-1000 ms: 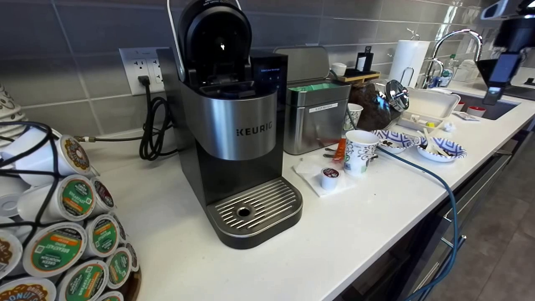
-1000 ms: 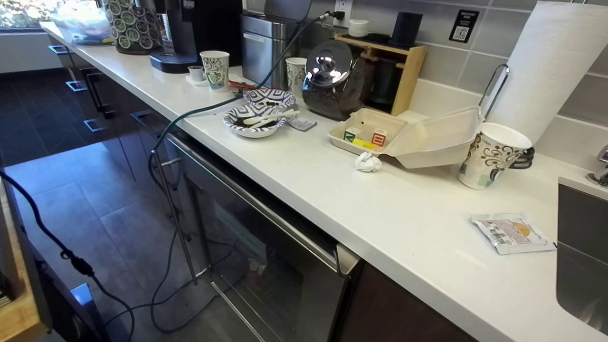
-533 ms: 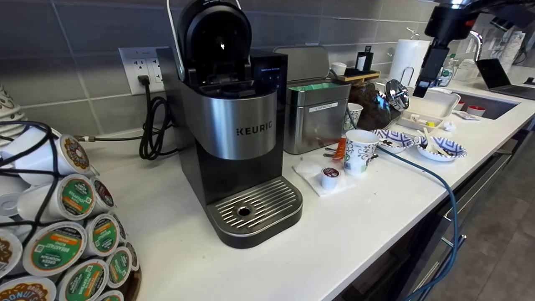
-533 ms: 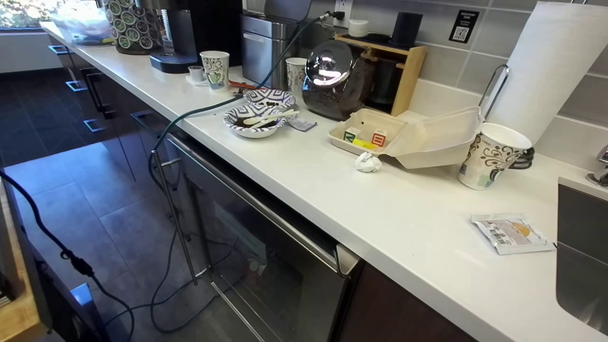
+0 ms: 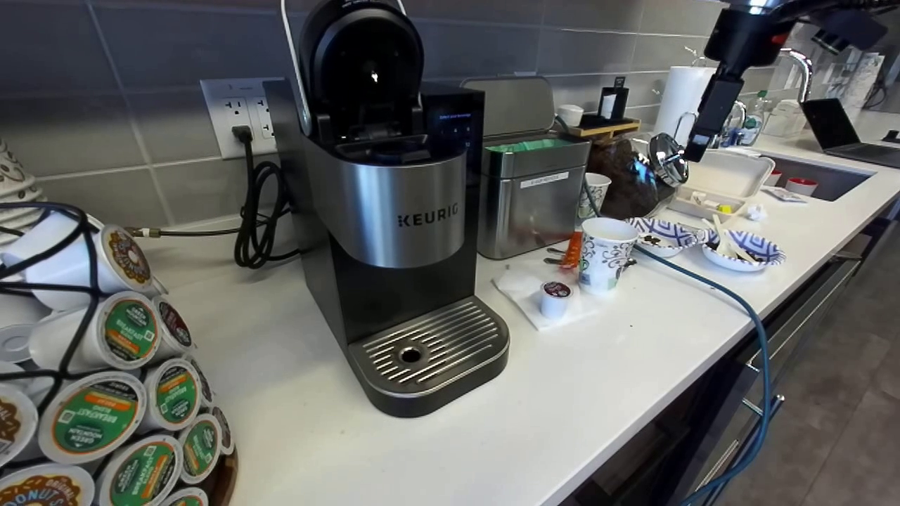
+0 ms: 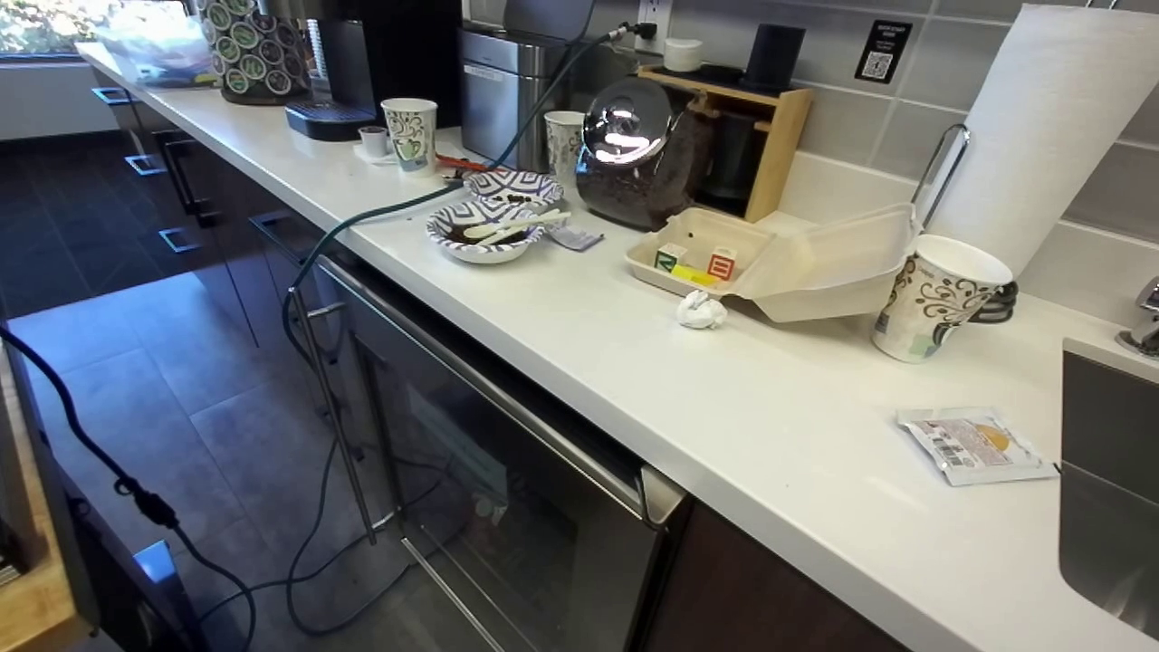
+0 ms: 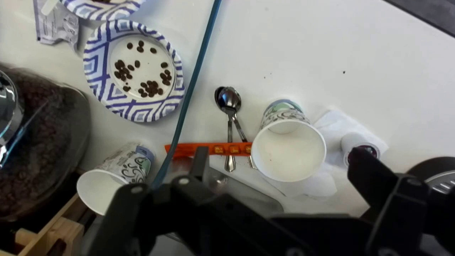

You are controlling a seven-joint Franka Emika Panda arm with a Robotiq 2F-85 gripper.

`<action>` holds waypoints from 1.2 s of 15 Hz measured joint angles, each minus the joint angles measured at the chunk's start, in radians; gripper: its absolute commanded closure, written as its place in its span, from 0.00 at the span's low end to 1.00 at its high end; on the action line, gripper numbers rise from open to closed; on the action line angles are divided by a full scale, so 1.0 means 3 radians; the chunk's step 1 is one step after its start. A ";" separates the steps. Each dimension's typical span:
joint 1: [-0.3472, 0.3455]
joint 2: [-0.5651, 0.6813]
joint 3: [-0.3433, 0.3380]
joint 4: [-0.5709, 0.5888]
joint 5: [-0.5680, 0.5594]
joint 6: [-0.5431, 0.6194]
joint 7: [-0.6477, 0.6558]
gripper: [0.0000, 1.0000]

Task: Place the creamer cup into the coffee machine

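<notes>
The creamer cup (image 5: 555, 301), small and white with a dark foil top, stands upright on a white napkin beside the coffee machine (image 5: 401, 211). The cup also shows in an exterior view (image 6: 372, 142) and in the wrist view (image 7: 355, 140), where a finger partly covers its top. The coffee machine is silver and black, with its black lid raised; part of it shows in an exterior view (image 6: 335, 116) and its tray edge in the wrist view (image 7: 444, 177). My gripper (image 7: 279, 158) is open and empty. In an exterior view the gripper (image 5: 697, 146) hangs high above the counter, right of the cup.
A patterned paper cup (image 5: 606, 256) stands right beside the creamer cup. Around it are a steel bin (image 5: 534, 204), spoons (image 7: 229, 103), an orange packet (image 7: 213, 148), a bean jar (image 5: 629, 179), paper bowls (image 7: 133, 71) and a blue cable (image 7: 195, 71). Pods (image 5: 98, 414) fill a rack.
In an exterior view, the gripper has come in from the right edge, moving left toward the bean jar, with only a small shift in the last half second. The creamer cup has not moved.
</notes>
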 measured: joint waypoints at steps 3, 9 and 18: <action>0.0101 0.0231 0.0132 0.0096 0.0006 0.0346 0.0219 0.00; 0.0358 0.0850 0.0412 0.0502 0.0029 0.0416 0.0266 0.00; 0.0361 0.1789 0.0393 0.1236 -0.0006 -0.0047 -0.0309 0.00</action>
